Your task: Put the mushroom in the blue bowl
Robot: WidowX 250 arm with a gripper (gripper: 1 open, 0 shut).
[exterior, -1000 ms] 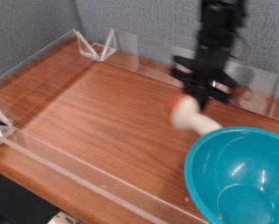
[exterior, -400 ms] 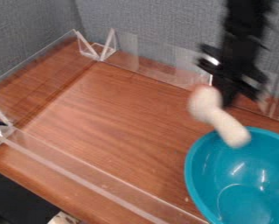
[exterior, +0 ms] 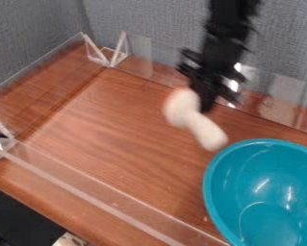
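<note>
The tool [exterior: 210,99] points straight down over the wooden counter [exterior: 104,125], closed on a blurred cream mushroom [exterior: 194,118] that hangs tilted below it, up and left of the teal-blue bowl [exterior: 265,197]. Clear acrylic walls [exterior: 79,192] edge the counter.

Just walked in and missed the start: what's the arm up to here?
A single robot arm is carrying a toy mushroom in its gripper, fingers closed on it. The mushroom hangs in the air above the wooden table, up and to the left of the blue bowl. The bowl sits empty at the lower right, so the mushroom has not been dropped in yet.
</note>
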